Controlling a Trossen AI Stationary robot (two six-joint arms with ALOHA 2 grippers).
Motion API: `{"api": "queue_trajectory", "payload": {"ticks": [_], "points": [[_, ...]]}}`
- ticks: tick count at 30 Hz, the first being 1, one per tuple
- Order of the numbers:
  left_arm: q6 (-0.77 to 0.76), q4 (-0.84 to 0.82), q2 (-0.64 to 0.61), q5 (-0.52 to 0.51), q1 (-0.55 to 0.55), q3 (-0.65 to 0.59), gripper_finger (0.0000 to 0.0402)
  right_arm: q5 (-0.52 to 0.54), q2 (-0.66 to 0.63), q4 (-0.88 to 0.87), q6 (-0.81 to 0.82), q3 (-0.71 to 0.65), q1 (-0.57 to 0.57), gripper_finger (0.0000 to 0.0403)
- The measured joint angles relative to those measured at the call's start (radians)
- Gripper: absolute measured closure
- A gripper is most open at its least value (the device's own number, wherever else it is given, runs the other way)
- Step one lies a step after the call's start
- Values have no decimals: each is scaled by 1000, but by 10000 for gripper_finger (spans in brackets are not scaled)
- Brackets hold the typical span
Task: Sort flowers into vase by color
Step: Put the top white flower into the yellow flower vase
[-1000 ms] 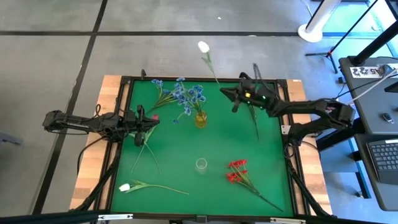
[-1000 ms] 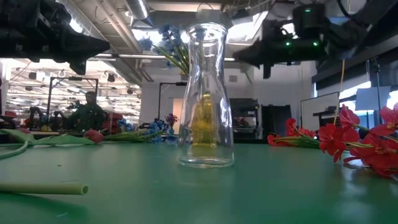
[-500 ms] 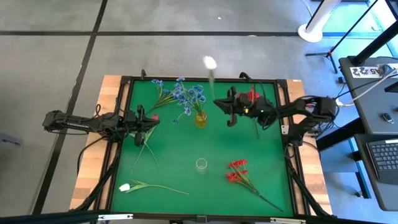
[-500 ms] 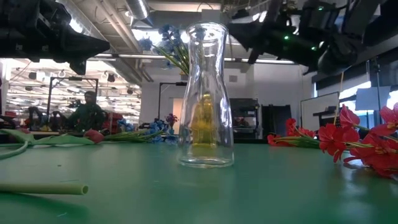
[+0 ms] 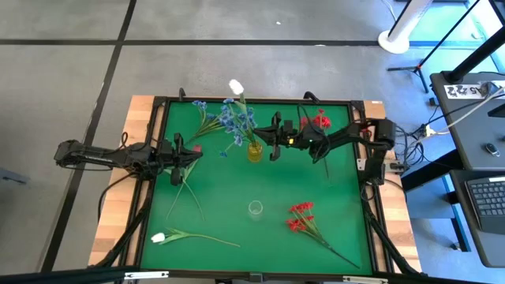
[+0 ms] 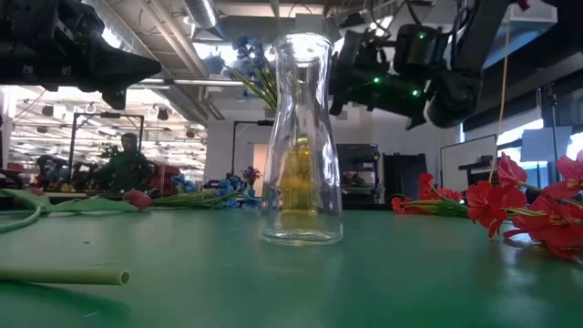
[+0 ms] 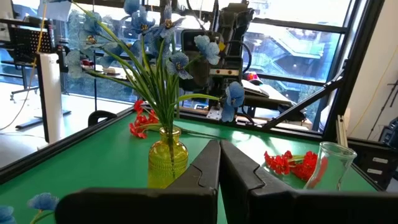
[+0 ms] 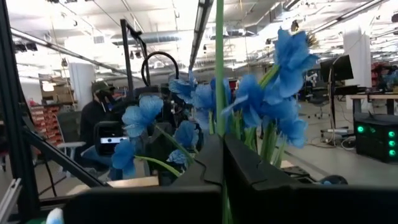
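My right gripper is shut on a white tulip, whose bud shows above the blue sprays. Those sprays stand with their stems in the yellow vase, just left of the gripper. The clear vase stands empty near the table's middle. Red sprays lie near the right near side and at the far right. Another white tulip lies at the near left. My left gripper is shut and holds nothing, beside a pink bud and a loose stem. My right gripper pinches the white tulip's green stem between its two fingers, well below the bud. The fingers come level from the table's right side and lie across the stem. The tulip is lifted clear and stands upright above the fingers.
A black frame rims the green table. In the low view the clear vase stands in front of the yellow one, with red blossoms to its right. A person sits in the room behind. Open green mat lies between the clear vase and the left arm.
My right gripper has travelled from the far right part of the table toward the left, up to the yellow vase, carrying the white tulip. The tulip's bud has swung from beyond the far edge to above the blue sprays. The left arm has kept still.
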Motion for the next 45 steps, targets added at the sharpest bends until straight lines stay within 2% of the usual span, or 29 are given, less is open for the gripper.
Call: {"api": "queue_trajectory", "payload": {"ticks": [10, 26, 45], "points": [[0, 0, 0, 0, 0, 0, 401, 2, 79, 72, 26, 11, 0, 403], [0, 0, 0, 0, 0, 0, 401, 21, 92, 52, -9, 9, -1, 403], [0, 0, 0, 0, 0, 0, 401, -34, 90, -79, -10, 9, -1, 386]]}}
